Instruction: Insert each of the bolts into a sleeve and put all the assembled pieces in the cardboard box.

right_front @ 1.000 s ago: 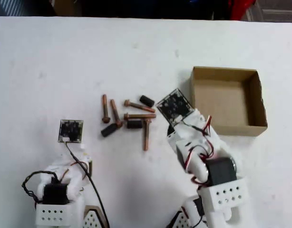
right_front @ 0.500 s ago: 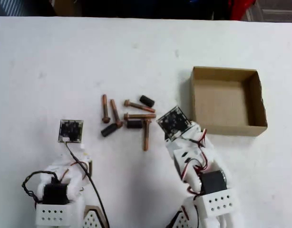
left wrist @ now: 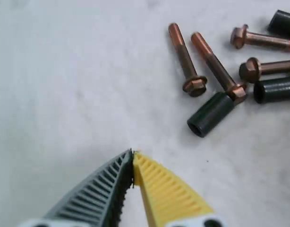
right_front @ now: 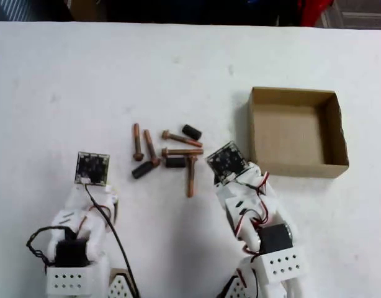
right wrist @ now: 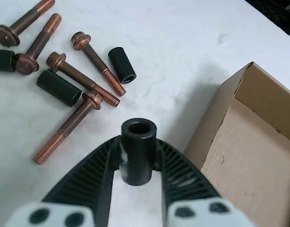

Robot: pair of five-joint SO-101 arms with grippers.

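Several copper bolts (right_front: 182, 151) lie in a loose pile mid-table with three black sleeves (right_front: 175, 162) among them. My right gripper (right wrist: 138, 147) is shut on a fourth black sleeve (right wrist: 138, 156), held on end with its bore facing the camera, between the pile and the cardboard box (right_front: 296, 162). The nearest bolt (right wrist: 69, 126) lies to its left. My left gripper (left wrist: 132, 160) is shut on nothing and hangs over bare table a short way from a black sleeve (left wrist: 212, 113) and two bolts (left wrist: 186, 59).
The cardboard box (right wrist: 258, 137) is open-topped and holds nothing, with its near wall close beside the right gripper. White table stretches wide to the left of the pile and behind it. The table's far edge meets a dark background.
The right arm has drawn back from the pile toward the table's near edge, sleeve in its grip. The left arm has edged slightly forward. The bolts and loose sleeves have not moved.
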